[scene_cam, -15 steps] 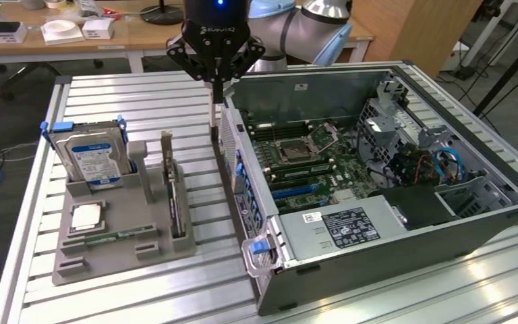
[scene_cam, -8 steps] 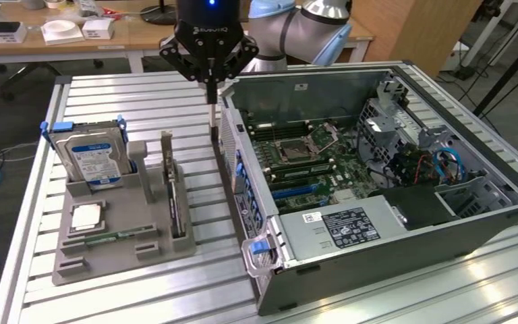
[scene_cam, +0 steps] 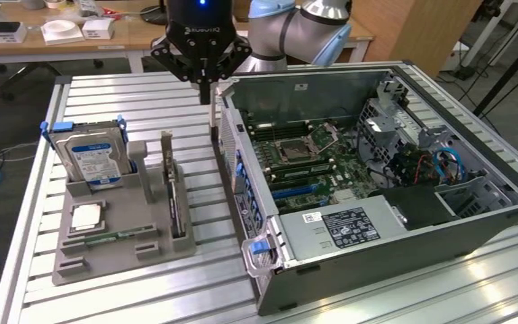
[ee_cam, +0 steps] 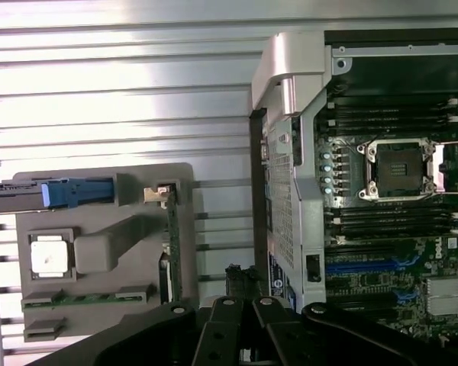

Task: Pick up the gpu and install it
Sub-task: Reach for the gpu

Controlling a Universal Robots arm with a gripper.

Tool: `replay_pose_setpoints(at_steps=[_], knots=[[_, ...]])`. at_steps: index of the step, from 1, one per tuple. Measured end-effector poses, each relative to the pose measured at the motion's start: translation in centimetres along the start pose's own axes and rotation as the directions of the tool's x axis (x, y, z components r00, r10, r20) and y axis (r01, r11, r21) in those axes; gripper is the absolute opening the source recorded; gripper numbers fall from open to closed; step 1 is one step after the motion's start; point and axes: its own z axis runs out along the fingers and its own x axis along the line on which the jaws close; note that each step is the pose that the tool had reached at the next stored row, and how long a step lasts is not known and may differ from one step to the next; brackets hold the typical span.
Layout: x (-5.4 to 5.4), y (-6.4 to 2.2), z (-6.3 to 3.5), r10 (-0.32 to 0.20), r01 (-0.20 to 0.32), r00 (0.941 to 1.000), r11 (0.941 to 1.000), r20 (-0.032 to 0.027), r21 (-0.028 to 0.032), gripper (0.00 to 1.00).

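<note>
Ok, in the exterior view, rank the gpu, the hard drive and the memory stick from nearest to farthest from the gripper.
1. gpu: upright in the grey holder, below the gripper, toward the exterior view's left.
2. hard drive: standing farther left.
3. memory stick: flat near the holder's camera-side end.

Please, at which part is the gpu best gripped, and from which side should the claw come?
Probably its upper long edge, from straight above. The gpu stands on edge in a slot of the gray holder, so its flat faces are upright and bare near the top, while the slot walls cover its lower part.
</note>
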Motion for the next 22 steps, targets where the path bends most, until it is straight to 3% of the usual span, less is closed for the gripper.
replay_pose_setpoints(at_steps=[22], knots=[[2.8, -0.21, -0.08, 0.000, 0.000, 1.0000, 1.0000, 0.0000, 0.0000, 0.11]])
